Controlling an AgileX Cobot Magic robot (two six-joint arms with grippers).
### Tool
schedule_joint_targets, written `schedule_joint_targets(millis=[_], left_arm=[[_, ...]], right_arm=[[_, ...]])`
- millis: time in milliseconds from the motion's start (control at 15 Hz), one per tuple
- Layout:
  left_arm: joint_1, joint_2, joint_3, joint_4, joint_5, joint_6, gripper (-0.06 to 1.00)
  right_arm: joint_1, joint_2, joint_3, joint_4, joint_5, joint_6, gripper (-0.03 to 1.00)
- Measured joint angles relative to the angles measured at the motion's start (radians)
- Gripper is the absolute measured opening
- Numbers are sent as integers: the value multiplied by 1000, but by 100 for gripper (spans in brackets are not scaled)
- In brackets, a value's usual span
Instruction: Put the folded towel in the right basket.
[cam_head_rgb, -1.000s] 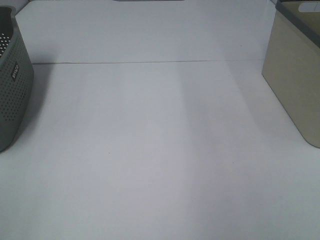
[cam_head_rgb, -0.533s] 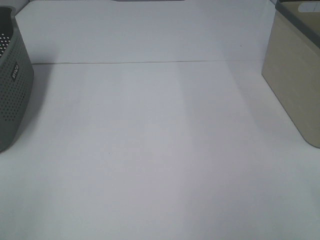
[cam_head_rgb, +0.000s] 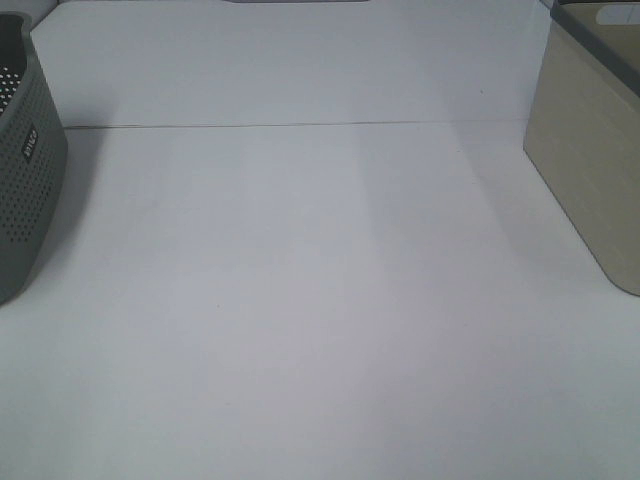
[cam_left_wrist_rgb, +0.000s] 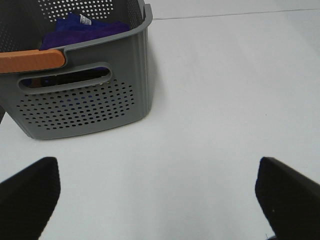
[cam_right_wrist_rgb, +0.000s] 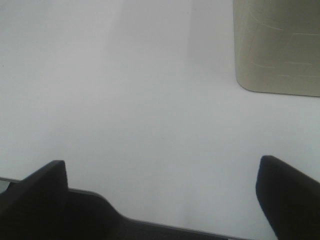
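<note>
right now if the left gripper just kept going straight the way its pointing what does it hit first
Probably the grey basket, though only its right end lies near that line. The left gripper is open over the bare white table, and the purple towel sits inside the basket. Depth is unclear, so it may slide past.

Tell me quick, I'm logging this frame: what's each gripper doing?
Left gripper: open, holding nothing, facing the grey basket.
Right gripper: open, holding nothing, above the table.
</note>
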Motion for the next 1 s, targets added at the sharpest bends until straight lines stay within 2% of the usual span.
schedule_joint_targets(millis=[333,1000], left_arm=[[0,0,0,0,0,0,99],[0,0,0,0,0,0,99]], right_arm=[[0,-1,14,-5,-22,36,98],[0,-1,18,10,-30,37,98]])
